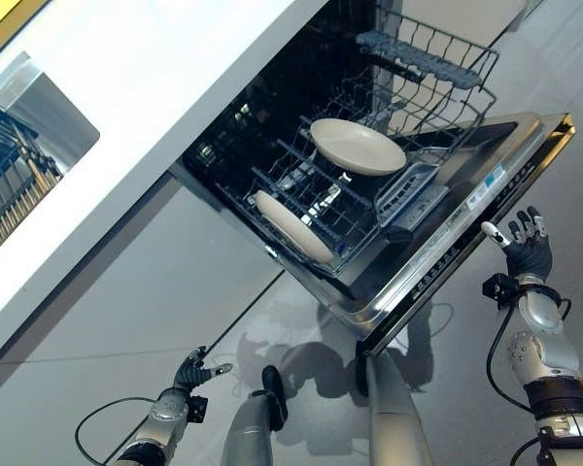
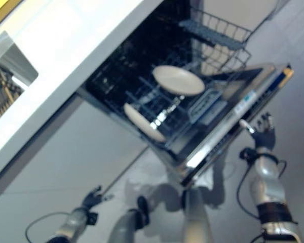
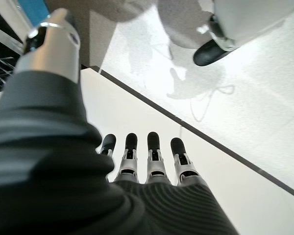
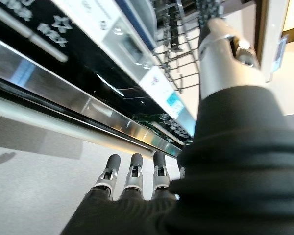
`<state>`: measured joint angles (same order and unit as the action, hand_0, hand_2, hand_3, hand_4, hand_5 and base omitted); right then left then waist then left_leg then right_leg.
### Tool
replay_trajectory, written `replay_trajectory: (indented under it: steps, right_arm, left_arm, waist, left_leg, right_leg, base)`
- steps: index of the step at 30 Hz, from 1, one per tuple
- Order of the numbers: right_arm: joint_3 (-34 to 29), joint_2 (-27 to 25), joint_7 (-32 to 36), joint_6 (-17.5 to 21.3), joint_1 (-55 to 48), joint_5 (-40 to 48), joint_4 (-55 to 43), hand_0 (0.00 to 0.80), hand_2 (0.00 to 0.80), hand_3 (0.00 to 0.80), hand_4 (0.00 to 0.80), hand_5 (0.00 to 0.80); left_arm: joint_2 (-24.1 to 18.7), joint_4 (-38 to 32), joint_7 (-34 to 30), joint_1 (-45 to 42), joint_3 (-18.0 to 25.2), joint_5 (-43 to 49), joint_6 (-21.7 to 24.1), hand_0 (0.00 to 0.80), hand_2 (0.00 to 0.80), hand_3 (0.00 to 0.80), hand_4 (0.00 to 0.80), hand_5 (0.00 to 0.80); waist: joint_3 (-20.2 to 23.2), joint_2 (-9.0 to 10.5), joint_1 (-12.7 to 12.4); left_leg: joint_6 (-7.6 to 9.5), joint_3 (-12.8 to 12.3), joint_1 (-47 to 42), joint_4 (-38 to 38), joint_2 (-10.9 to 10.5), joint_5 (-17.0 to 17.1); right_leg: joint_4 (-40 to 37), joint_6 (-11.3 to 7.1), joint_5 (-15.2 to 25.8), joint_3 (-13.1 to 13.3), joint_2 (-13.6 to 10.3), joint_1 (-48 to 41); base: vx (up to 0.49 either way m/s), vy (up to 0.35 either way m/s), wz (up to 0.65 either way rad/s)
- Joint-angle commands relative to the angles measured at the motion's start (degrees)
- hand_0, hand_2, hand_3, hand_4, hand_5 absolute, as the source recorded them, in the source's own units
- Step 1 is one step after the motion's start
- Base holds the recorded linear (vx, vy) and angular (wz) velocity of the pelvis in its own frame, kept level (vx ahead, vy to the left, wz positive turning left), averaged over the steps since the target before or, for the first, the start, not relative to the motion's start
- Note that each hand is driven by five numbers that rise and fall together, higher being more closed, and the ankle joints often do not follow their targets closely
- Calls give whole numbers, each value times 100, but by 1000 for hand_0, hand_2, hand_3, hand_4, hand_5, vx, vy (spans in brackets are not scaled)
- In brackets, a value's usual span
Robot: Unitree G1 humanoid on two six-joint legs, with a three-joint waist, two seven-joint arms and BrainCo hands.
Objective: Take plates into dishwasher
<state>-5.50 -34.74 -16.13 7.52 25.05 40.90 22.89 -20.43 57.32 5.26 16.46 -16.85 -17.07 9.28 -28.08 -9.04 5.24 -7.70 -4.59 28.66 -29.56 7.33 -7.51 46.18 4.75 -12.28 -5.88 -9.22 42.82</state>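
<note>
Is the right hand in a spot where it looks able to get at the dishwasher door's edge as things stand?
Probably yes. The right hand is open, holds nothing, and hangs just beside the front edge of the lowered dishwasher door, with nothing between them. Both plates, one and another, already sit in the lower rack.

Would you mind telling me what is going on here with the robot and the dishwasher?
The dishwasher door is folded down and the lower rack holds two cream plates: one plate nearer the door, another plate at the rack's left end. Neither hand holds anything. The right hand is open beside the door's outer edge, and the left hand hangs open low over the floor.
</note>
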Motion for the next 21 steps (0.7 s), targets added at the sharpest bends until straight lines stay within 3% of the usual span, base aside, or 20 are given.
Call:
replay_trajectory:
  steps: [1,12,21]
  right_arm:
    - [14,-100,-36,239,178,-128,-129,0,0,0,0,0]
    - [324,201,22,19,530,-41,-147,0,0,0,0,0]
    - [846,646,702,-236,860,147,-104,0,0,0,0,0]
  left_arm:
    - [-189,-181,78,-200,75,-77,141,0,0,0,0,0]
    - [-126,-379,70,-258,35,-154,79,0,0,0,0,0]
    - [11,-377,101,-257,-127,-52,-19,0,0,0,0,0]
  waist:
    - [-92,-18,44]
    - [-167,-173,-53]
    - [-167,-220,-170]
  left_leg:
    - [524,-282,344,54,-310,486]
    - [540,-227,551,-145,-346,477]
    - [524,-184,512,-76,-406,557]
  right_leg:
    - [293,-225,-588,114,-64,-579]
    - [619,-173,-691,140,-120,-343]
    - [479,-181,-576,100,-125,-404]
  base:
    - [26,24,6]
    - [2,8,1]
    - [19,14,-3]
